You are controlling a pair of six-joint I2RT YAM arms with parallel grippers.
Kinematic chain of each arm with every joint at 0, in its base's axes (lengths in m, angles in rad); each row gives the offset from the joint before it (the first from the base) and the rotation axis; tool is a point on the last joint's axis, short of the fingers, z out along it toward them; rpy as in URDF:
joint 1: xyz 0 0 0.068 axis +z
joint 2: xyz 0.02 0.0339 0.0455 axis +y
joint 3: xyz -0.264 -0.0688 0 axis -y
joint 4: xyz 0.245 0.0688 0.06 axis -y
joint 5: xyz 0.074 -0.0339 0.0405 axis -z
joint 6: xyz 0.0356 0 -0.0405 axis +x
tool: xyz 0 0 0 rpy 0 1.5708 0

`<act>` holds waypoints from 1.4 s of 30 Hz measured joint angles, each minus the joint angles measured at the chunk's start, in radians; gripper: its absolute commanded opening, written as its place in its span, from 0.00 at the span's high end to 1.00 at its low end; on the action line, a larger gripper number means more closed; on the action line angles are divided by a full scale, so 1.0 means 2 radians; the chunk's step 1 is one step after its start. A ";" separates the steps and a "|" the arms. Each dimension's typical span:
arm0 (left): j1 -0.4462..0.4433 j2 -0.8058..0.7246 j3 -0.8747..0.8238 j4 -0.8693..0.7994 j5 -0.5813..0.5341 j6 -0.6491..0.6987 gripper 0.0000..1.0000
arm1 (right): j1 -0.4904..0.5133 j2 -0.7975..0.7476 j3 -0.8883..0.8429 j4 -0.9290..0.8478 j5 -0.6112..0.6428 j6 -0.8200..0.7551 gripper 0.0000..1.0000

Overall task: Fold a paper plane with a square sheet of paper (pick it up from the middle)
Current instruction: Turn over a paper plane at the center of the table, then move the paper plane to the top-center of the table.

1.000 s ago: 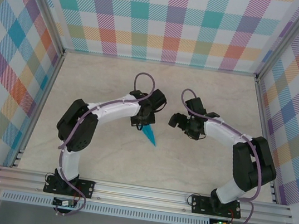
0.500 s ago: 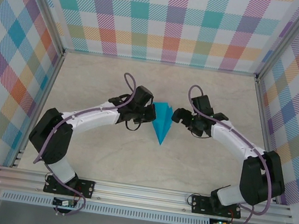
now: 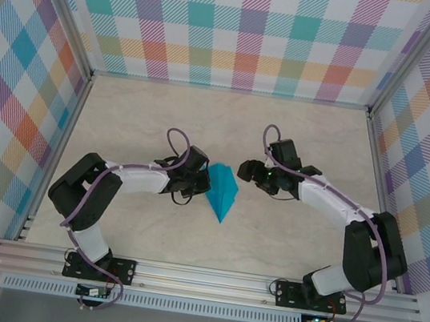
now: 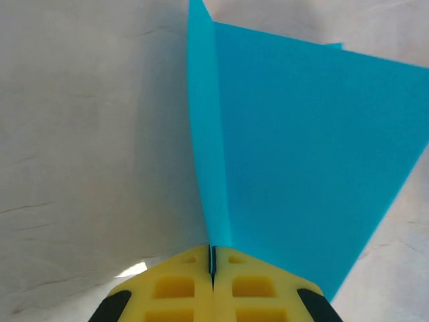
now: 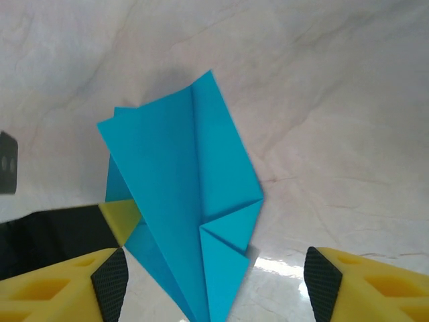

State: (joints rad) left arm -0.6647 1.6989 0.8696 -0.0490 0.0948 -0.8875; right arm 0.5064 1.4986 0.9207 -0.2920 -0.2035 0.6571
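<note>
Top view: the teal-blue folded paper plane sits midway on the pale marbled table, between left gripper and right gripper. Folding judged nearly complete, release outstanding.
Left wrist: jaws pressed together, pinching its upright fold.
Right wrist: creased layers revealed; jaws spread, straddling it untouched.

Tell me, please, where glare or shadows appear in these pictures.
Right wrist view: a bright glare patch on the table beside the paper plane. Left wrist view: soft shadow left of the plane's upright fold. Top view: even light, sharp.
</note>
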 measured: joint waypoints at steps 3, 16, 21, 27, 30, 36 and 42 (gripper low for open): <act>0.000 0.000 -0.002 0.000 -0.007 -0.005 1.00 | 0.027 0.026 0.006 -0.001 -0.005 -0.014 0.32; 0.000 0.000 -0.003 0.000 -0.013 -0.007 1.00 | 0.056 0.086 0.035 -0.010 -0.043 -0.054 0.53; 0.000 0.000 -0.003 0.000 -0.013 -0.007 1.00 | 0.059 0.088 0.041 -0.010 -0.056 -0.060 0.58; 0.000 0.000 -0.003 0.000 -0.013 -0.007 1.00 | 0.064 0.096 0.041 -0.018 -0.055 -0.060 0.51; 0.000 0.000 -0.003 0.000 -0.013 -0.007 1.00 | 0.064 0.096 0.042 -0.027 -0.039 -0.060 0.47; 0.000 0.000 -0.003 0.000 -0.013 -0.007 1.00 | 0.066 0.097 0.042 -0.036 -0.033 -0.061 0.54; 0.000 -0.001 -0.003 0.000 -0.013 -0.007 1.00 | 0.076 0.102 0.045 -0.034 -0.059 -0.064 0.59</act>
State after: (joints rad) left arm -0.6647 1.6970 0.8642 -0.0498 0.0696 -0.9009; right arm 0.6590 1.7035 1.0103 -0.3592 -0.3210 0.5297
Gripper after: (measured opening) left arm 0.037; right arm 0.421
